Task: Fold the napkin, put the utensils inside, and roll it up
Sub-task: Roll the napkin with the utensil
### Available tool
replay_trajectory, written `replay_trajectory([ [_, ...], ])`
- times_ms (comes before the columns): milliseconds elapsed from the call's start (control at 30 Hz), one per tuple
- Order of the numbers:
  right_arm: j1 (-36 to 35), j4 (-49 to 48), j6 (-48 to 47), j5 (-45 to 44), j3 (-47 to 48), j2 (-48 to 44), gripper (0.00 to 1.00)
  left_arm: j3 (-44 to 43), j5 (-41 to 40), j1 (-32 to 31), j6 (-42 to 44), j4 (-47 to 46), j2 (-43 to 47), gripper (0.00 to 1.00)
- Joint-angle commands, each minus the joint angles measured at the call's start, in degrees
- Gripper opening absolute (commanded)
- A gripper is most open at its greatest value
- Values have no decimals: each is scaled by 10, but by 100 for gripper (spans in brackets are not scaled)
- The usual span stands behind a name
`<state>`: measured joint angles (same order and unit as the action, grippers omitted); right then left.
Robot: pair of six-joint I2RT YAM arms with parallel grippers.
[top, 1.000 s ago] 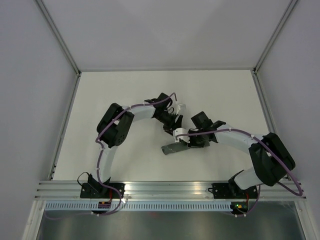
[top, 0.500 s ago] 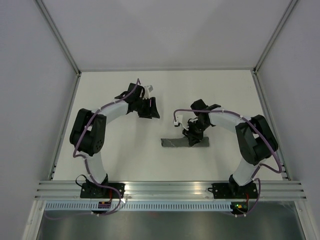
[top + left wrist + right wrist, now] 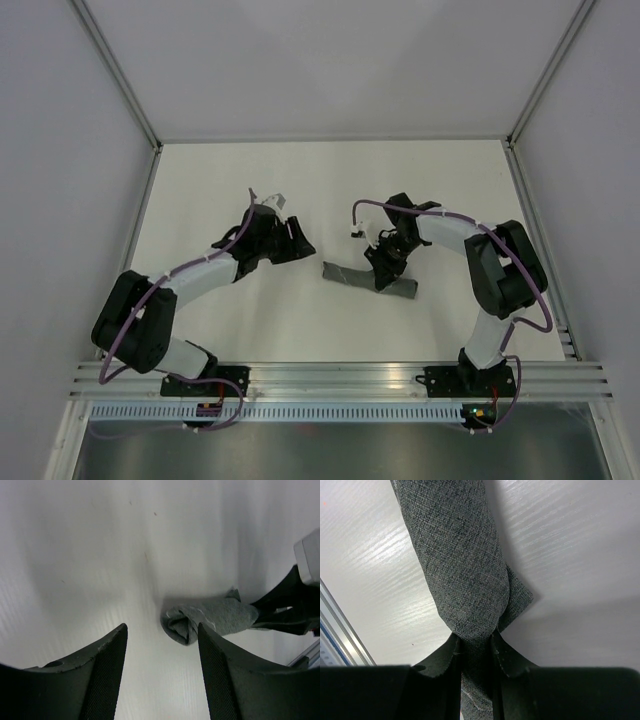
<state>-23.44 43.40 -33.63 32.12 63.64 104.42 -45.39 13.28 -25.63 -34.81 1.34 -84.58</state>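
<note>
The napkin (image 3: 352,275) is a dark grey cloth rolled into a tight tube, lying slantwise on the white table (image 3: 230,180). No utensils show in any view. My right gripper (image 3: 386,270) is shut on the roll near its middle; in the right wrist view the napkin (image 3: 457,555) runs away from the right gripper (image 3: 475,639), pinched between both fingers. My left gripper (image 3: 300,241) stands open a short way left of the roll, holding nothing. In the left wrist view the napkin's (image 3: 200,620) coiled end lies just beyond the left gripper (image 3: 161,628).
The table is walled by white panels at left, back and right. An aluminium rail (image 3: 330,375) runs along the near edge, also seen as the rail (image 3: 340,635) in the right wrist view. The right gripper's black fingers (image 3: 287,602) show at the right of the left wrist view.
The left gripper let go near the roll, pulled back to the left and now sits higher, facing the roll's end. The right arm shifted and the roll turned slightly, left end farther.
</note>
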Motion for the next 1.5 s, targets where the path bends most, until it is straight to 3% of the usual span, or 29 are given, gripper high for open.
replay_trajectory([
  [0,-2,-71,53,-63,-21,45,3,52,-77,-76,-121,-91,48,64],
  [233,8,-103,114,-60,-12,50,3,107,-273,-222,-276,-171,35,64],
  [333,9,-122,145,-57,-15,53,3,83,-359,-281,-353,-156,-10,64],
  [500,13,-158,200,-54,-18,55,3,10,-414,-325,-420,-144,-97,67],
  [733,24,-176,247,-34,-15,65,3,-22,-462,-340,-470,-129,-132,67],
  [1467,38,-212,329,11,-5,79,3,-147,-527,-329,-541,80,-200,60],
])
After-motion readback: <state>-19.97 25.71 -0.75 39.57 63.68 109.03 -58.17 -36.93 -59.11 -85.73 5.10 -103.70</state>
